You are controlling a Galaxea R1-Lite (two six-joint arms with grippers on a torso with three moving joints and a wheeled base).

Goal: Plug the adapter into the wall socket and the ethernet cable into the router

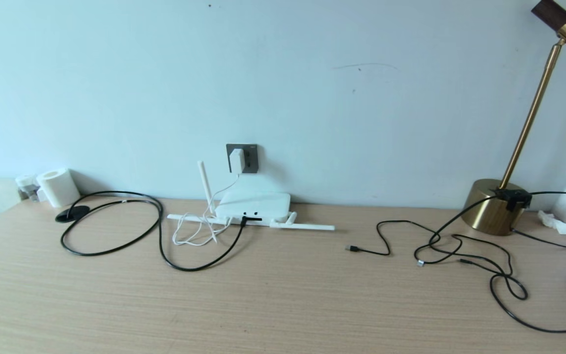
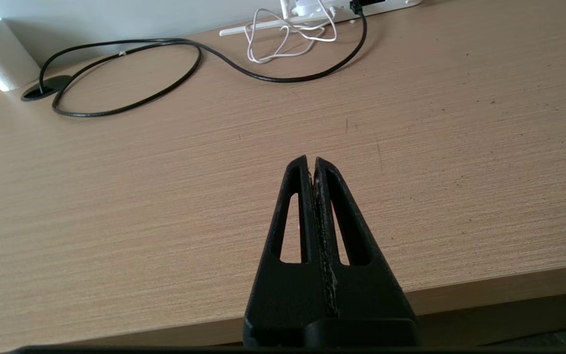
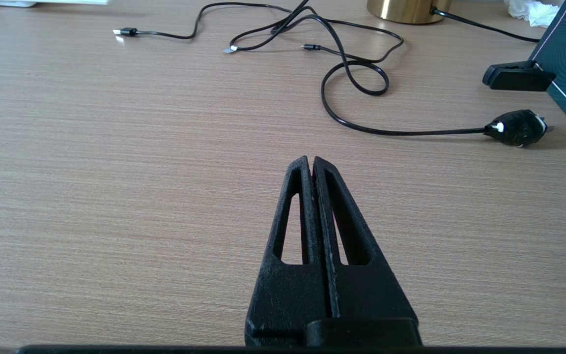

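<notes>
Both claws sat pressed together and empty, the left claw point(image 2: 311, 160) over bare desk point(image 2: 165, 206) near its front edge, the right claw point(image 3: 311, 159) likewise. Far ahead, the adapter point(image 1: 237, 161) filled the socket point(image 1: 249, 157); the cable point(image 1: 116, 246) met the router point(image 1: 253, 205).

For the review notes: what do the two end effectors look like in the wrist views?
Both look alike. The left end effector and the right end effector are matte black with a rough, grainy surface. Each has two long fingers tapering to a narrow tip, with an elongated slot cut through each finger. The pad edges look scuffed pale. No cables or markings show.
</notes>
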